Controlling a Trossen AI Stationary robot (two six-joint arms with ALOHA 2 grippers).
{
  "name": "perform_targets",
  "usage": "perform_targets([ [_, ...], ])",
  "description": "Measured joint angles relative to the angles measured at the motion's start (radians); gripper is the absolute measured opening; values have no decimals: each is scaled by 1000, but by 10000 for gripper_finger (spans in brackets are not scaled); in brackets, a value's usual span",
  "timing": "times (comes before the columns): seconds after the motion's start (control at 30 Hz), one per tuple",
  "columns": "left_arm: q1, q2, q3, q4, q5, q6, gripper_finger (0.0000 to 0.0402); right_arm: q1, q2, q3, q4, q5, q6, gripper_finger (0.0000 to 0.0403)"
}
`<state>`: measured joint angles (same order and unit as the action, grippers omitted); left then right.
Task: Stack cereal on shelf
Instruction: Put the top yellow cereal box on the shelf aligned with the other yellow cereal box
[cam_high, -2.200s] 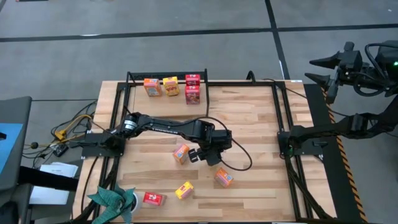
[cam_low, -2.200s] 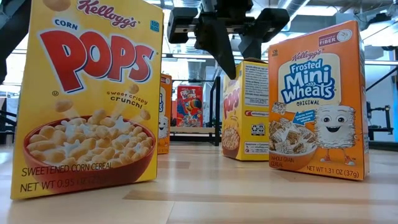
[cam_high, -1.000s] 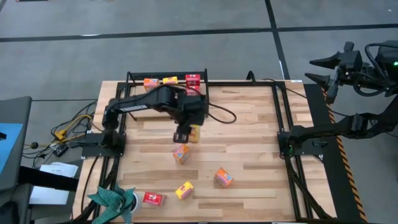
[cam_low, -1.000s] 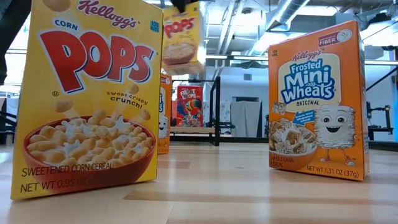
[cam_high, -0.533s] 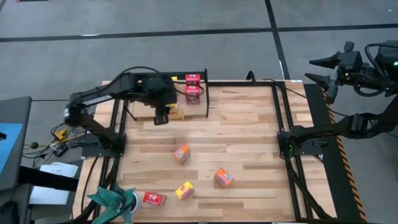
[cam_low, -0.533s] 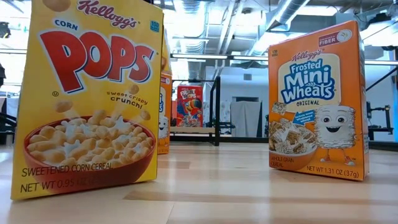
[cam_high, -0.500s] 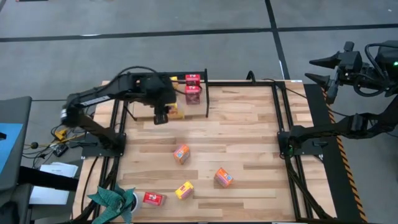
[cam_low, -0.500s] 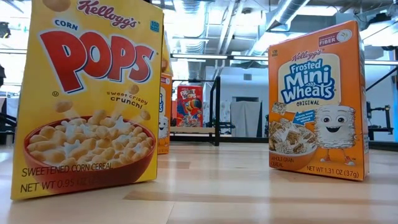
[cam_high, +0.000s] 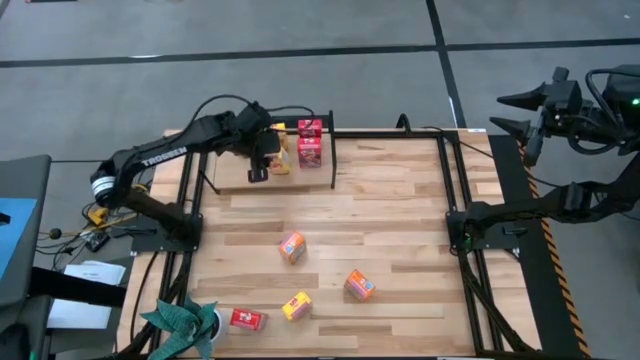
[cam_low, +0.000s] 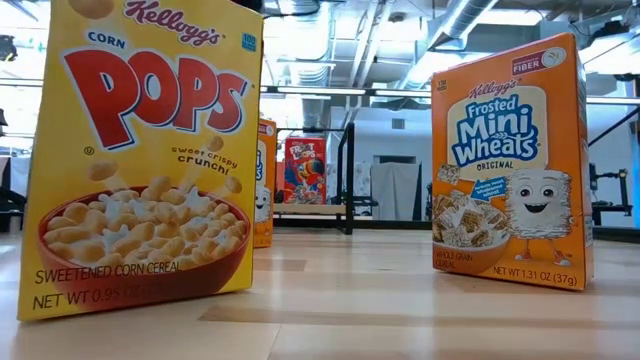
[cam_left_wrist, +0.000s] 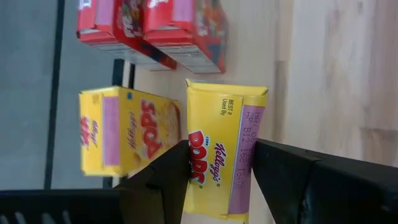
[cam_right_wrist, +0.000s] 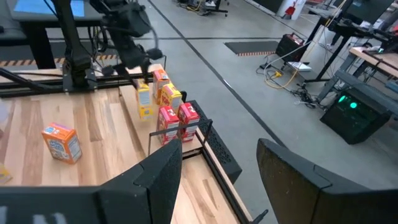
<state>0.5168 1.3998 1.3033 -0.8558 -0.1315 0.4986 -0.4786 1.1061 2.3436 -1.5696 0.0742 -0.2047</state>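
Left wrist view: left gripper (cam_left_wrist: 219, 168), jaws closed narrow on a small yellow Corn Pops cereal box (cam_left_wrist: 221, 152), gripped by its two broad faces w/ the printed top flap facing up toward the wrist camera. Just beyond the fingertips, to one side, a second yellow Pops box (cam_left_wrist: 127, 138) stands on the low black-tube shelf w/ light wooden board (cam_high: 232, 176); farther ahead, two red cereal boxes (cam_left_wrist: 155, 28) sit side by side. High view: the same gripper (cam_high: 268, 165) is over the shelf board, the held box close beside the red pair (cam_high: 309, 143), at the table's far-left corner.

Step in hand (judged): placement phase, box carried to the rack but not yet released; whether its base touches the board cannot be told.

Next move calls for: lowering until the base is flat on the board, in line w/ the neighbouring boxes w/o nudging them, then opening the jaws and backing straight off.

Remaining: four loose boxes on the big wooden tabletop, behind the gripper, i.e. orange box (cam_high: 291, 246), orange box (cam_high: 359, 285), yellow box (cam_high: 296, 305), red box (cam_high: 246, 319).

Right gripper (cam_right_wrist: 217, 165): jaws wide apart, empty, parked off the table's right edge.
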Motion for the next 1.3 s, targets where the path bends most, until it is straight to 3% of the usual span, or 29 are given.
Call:
perform_targets([
  [0.33,70,43,0,22,19,147,155,0,0,0,9,1,13,232],
  [0.8,96,100,15,21,15,177,155,0,0,0,8,4,13,232],
  [1.03,90,188,109,-52,15,171,155,0,0,0,7,5,14,232],
  [1.3,91,202,145,-63,-11,186,155,0,0,0,7,5,21,232],
])
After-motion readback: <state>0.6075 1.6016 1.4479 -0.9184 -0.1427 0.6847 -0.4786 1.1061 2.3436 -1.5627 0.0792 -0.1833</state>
